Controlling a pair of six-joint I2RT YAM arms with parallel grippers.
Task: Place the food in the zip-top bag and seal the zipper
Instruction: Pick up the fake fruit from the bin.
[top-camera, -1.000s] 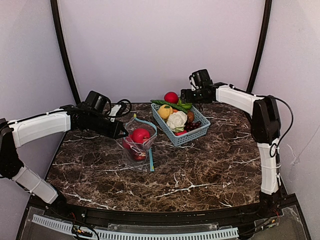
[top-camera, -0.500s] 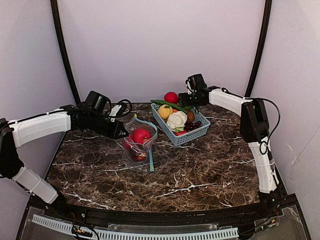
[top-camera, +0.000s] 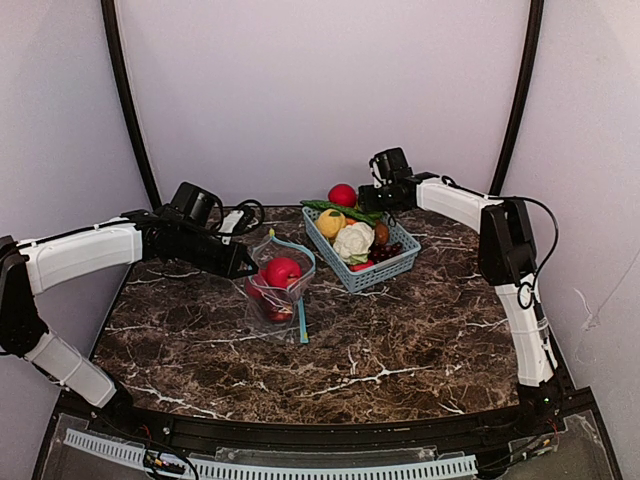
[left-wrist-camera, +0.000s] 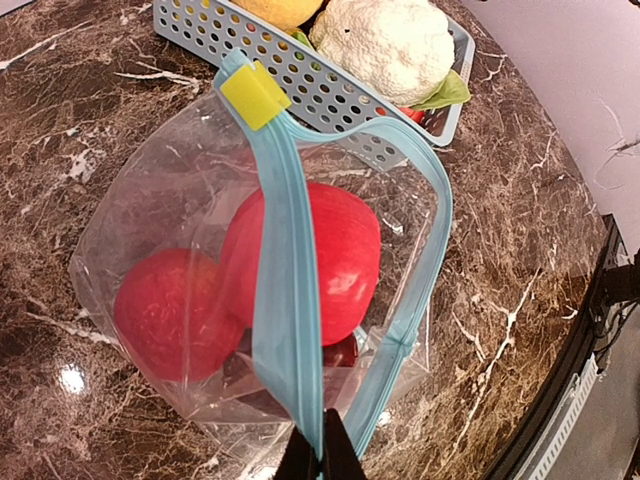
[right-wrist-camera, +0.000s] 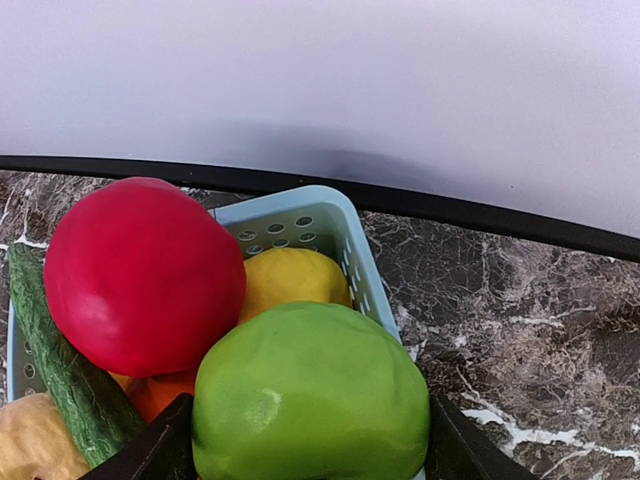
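**Now Straddling the Green Apple, With a Slippery Pick Looming**

At the far end of the light-blue basket (right-wrist-camera: 300, 215), the right gripper (right-wrist-camera: 305, 452) is sitting around a green apple (right-wrist-camera: 310, 390), one dark finger showing on each side of it. Both fingers are looking flush with the skin, but whether they are actually squeezing I cannot tell. The apple is resting on a yellow citrus (right-wrist-camera: 290, 280) and leaning against a red fruit (right-wrist-camera: 140, 270), with a cucumber (right-wrist-camera: 60, 370) lying just beside that.

Across the table (top-camera: 400, 340), the left gripper (left-wrist-camera: 322, 455) is pinching the blue zipper strip (left-wrist-camera: 285, 300) tightly and holding the zip-top bag (left-wrist-camera: 120, 210) mouth-up beside the basket. A bagged red apple (left-wrist-camera: 330, 250) is already lying inside with another red piece.

The risks are looking plain. The apple is glossy and round, so an off-centre grip is likely to squirt it out. Lifting it may be dislodging the red fruit, which is perching high by the rim. The bag mouth is looking narrow and crowded, so a drop may be bouncing off.
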